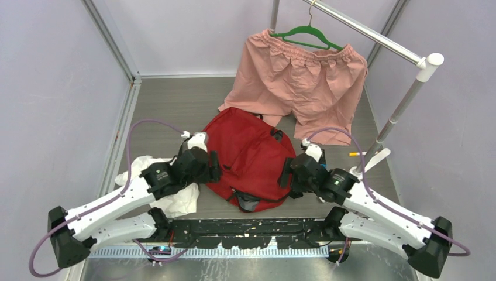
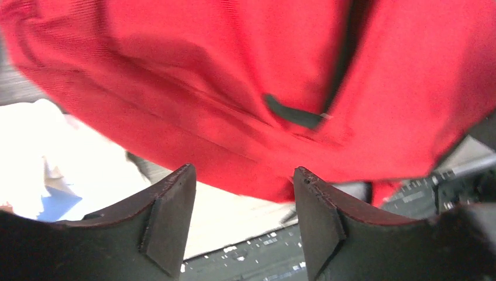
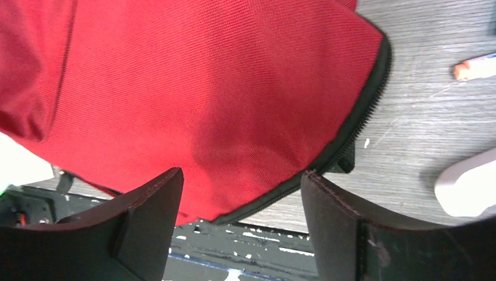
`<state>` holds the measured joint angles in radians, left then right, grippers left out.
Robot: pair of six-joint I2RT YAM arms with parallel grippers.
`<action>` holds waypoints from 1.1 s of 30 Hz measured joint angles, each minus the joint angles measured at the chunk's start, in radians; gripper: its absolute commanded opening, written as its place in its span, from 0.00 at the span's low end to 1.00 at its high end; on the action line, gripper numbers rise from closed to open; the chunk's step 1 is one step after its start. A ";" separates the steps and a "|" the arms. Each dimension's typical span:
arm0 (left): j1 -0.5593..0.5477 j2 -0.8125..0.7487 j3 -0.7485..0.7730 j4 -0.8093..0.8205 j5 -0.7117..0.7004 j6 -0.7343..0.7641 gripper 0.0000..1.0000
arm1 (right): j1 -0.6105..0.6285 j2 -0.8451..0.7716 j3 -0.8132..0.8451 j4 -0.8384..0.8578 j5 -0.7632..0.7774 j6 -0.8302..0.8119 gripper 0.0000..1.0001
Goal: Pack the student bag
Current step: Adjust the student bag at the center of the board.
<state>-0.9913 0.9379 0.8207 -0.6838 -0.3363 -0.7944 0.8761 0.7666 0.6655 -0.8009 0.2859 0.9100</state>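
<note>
Left gripper [image 1: 211, 166] sits at the backpack's 9 o'clock edge, right gripper [image 1: 288, 174] at its 3 o'clock edge. Both pairs of fingers are spread, with nothing between them. The red backpack [image 1: 248, 153] lies flat mid-table.

Step, as I judge it: getting a hold to open the backpack. Next move calls for a pinch on zipper or seam.

The right wrist and overhead views show the black zipper [image 3: 351, 126]; all three views show a black tab [image 2: 292, 114]. The left wrist and overhead views show the plastic bag [image 1: 146, 170] at 8 o'clock; only the overhead view shows the shorts [image 1: 298, 82] at 12.

Jaws apart on left gripper [image 2: 243, 178] and right gripper [image 3: 240, 178]
</note>
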 measured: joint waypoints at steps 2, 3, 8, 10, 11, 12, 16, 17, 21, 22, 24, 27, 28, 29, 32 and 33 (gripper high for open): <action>0.068 -0.011 -0.048 0.015 0.000 -0.009 0.60 | 0.000 0.048 -0.018 0.037 -0.011 -0.011 0.65; 0.111 -0.009 -0.074 0.030 0.009 -0.009 0.60 | 0.000 0.078 -0.034 0.075 -0.019 -0.019 0.59; 0.335 0.095 -0.146 0.103 0.127 0.032 0.60 | -0.059 0.280 -0.062 0.273 -0.081 -0.077 0.41; 0.418 0.139 -0.133 0.120 0.183 0.068 0.61 | -0.101 0.372 -0.056 0.354 -0.116 -0.101 0.39; 0.461 0.166 -0.114 0.122 0.206 0.087 0.62 | -0.126 0.430 -0.043 0.393 -0.143 -0.114 0.37; 0.490 0.189 -0.094 0.127 0.219 0.106 0.62 | -0.145 0.490 -0.020 0.426 -0.166 -0.129 0.36; 0.563 0.252 0.027 0.126 0.235 0.187 0.65 | -0.174 0.689 0.135 0.472 -0.245 -0.183 0.35; 0.573 0.255 0.063 0.125 0.235 0.208 0.65 | -0.174 0.712 0.165 0.473 -0.259 -0.192 0.36; 0.579 0.207 0.148 0.097 0.260 0.248 0.65 | -0.135 0.691 0.229 0.486 -0.284 -0.208 0.58; 0.575 0.179 0.150 0.086 0.275 0.246 0.65 | -0.117 0.655 0.229 0.479 -0.281 -0.207 0.61; 0.554 0.116 0.135 0.060 0.301 0.233 0.68 | -0.077 0.558 0.225 0.458 -0.268 -0.199 0.62; 0.440 0.003 0.068 0.037 0.331 0.216 0.69 | -0.042 0.400 0.212 0.454 -0.260 -0.175 0.64; 0.397 -0.024 0.042 0.029 0.337 0.209 0.68 | -0.041 0.351 0.203 0.451 -0.253 -0.165 0.65; 0.357 -0.045 0.014 0.022 0.348 0.203 0.68 | -0.042 0.319 0.195 0.444 -0.246 -0.155 0.66; 0.319 -0.065 -0.055 -0.002 0.356 0.197 0.65 | -0.043 0.231 0.161 0.388 -0.211 -0.134 0.68; 0.319 -0.063 -0.076 -0.021 0.345 0.197 0.64 | -0.045 0.217 0.155 0.365 -0.201 -0.130 0.68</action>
<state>-0.6720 0.8745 0.7448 -0.7048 0.0090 -0.5976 0.8307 0.9840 0.8204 -0.4362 0.0849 0.7799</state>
